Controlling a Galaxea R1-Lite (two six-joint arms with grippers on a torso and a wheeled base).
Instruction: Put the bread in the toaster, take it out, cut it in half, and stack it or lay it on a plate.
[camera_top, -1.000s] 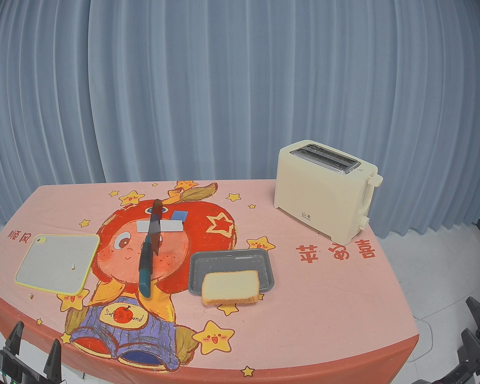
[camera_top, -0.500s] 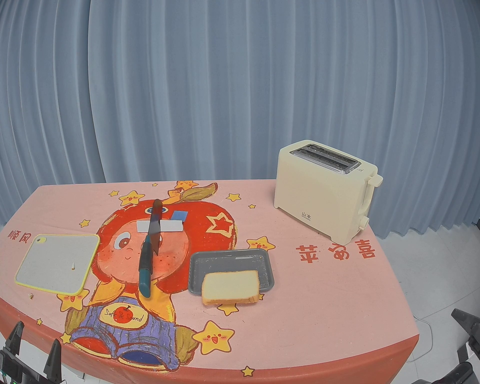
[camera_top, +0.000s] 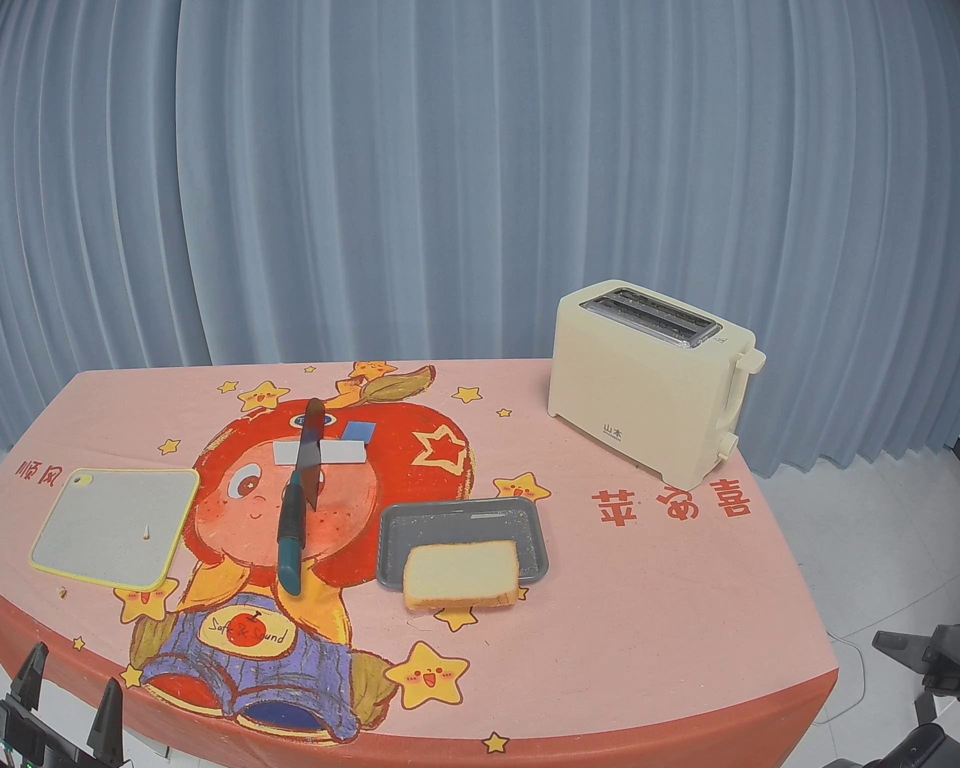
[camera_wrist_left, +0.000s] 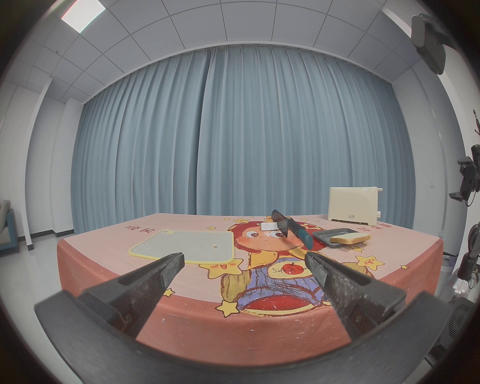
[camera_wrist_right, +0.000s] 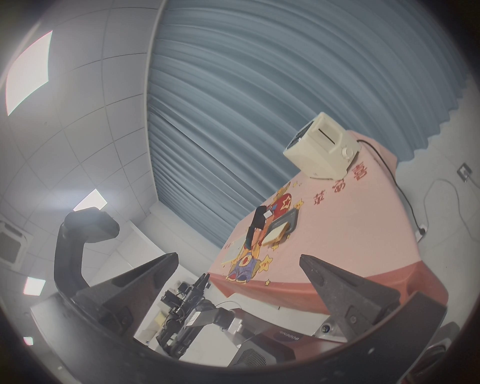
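Note:
A slice of bread lies across the near rim of a grey tray in the middle of the table, partly overhanging the cloth. The cream toaster stands at the back right, its slots empty. A knife with a teal handle rests left of the tray, blade propped on a small white block. My left gripper is open and empty in front of the table's near left edge, a little above table height, also seen as gripper. My right gripper is open and empty, off the table's near right corner, far from the toaster.
A grey cutting board with a yellow rim lies at the table's left. The cloth between tray and toaster is bare. A blue curtain hangs behind the table. A cable runs on the floor at the right.
At the lower right edge of the head view, the right gripper has turned, its fingers now pointing left. The left gripper and the table's things have not moved.

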